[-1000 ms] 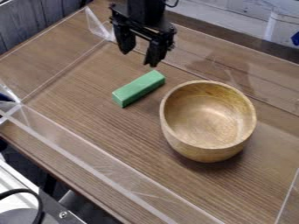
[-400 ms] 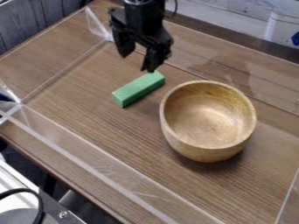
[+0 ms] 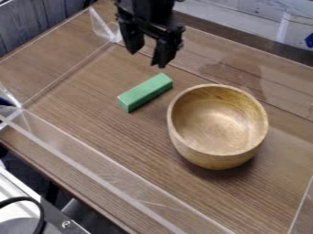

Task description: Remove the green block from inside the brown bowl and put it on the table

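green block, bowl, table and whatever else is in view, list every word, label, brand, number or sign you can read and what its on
No readable text on the green block, the bowl or the table.
None can be made out elsewhere in view either.

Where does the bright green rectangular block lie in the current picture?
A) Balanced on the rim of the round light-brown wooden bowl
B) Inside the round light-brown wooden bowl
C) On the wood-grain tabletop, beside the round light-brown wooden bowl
C: the bright green rectangular block lies flat on the brown wood-grain tabletop, outside the round light-brown wooden bowl.
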{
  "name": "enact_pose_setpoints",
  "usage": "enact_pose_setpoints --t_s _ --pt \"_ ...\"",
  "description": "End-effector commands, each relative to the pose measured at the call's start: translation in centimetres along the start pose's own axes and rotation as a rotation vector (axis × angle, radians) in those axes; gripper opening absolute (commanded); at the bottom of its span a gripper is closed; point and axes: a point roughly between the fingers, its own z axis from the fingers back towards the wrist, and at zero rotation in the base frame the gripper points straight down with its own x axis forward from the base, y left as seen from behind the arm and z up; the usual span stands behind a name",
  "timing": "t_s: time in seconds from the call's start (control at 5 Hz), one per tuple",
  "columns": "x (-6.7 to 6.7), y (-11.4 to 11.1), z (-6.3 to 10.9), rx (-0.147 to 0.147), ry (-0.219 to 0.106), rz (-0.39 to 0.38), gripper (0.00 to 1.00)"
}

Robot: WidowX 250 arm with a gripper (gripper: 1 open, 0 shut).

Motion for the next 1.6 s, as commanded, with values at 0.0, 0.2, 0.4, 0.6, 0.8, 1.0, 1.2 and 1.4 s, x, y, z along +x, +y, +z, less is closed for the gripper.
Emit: enact_pose_setpoints --t_s 0.0,0.2,0.4,0.6,0.8,1.0,1.2,1.4 --pt "-0.7 0.6 0.3 -0.010 0.017 -0.008 1.00" --pt "0.0 0.3 0.3 0.003 0.035 -0.075 1.00" --pt "0.8 -0.3 1.0 0.010 0.033 -0.135 1.00" --pt "1.1 -1.7 0.3 0.004 0.052 -0.160 1.00" --pt "1.2 -2.7 -0.3 -0.008 0.071 -0.150 1.00" --pt "0.0 -1.3 0.6 -0.006 0.027 -0.066 1.00" --pt "-0.8 0.2 1.6 -0.006 -0.022 0.000 1.00" --pt "0.7 0.8 1.7 0.012 -0.028 0.050 1.00"
